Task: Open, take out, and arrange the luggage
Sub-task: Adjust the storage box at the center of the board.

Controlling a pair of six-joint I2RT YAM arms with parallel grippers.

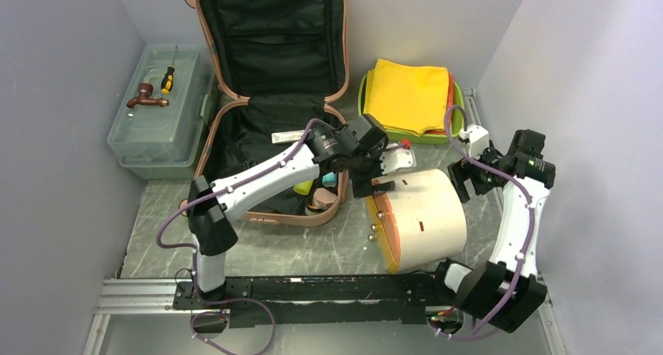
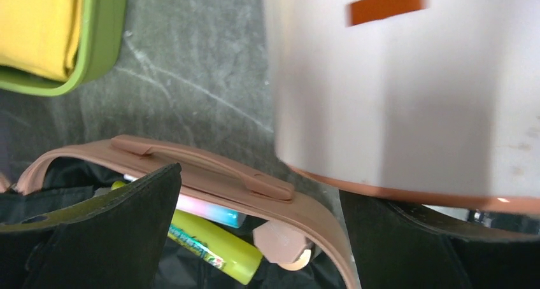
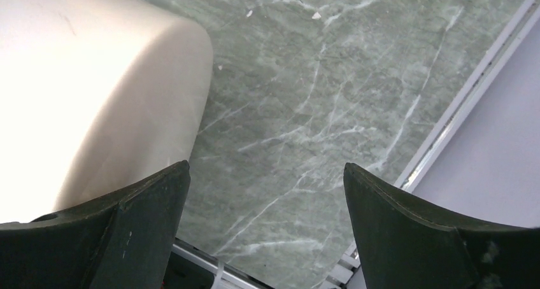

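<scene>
The luggage lies open toward twelve o'clock on the table, lid propped against the back wall and base flat, black lining showing. In the base's five o'clock corner lie a lime-yellow tube and a pink-and-blue item, not yet taken out. At four o'clock from the case, a white drum with an orange lid rests on its side. The step in hand looks like the taking-out, with the drum seemingly unpacked and the small things left to fetch. The left gripper hovers over the case's rim by its pink handle, fingers spread wide and holding nothing, its arm reaching diagonally from seven o'clock. The right gripper, at the drum's three o'clock side, is likewise splayed over bare table, gripping nothing, its arm rising from five o'clock. The next move probably calls for the left gripper to dip into that corner and close on the tube, clear of the handle.
</scene>
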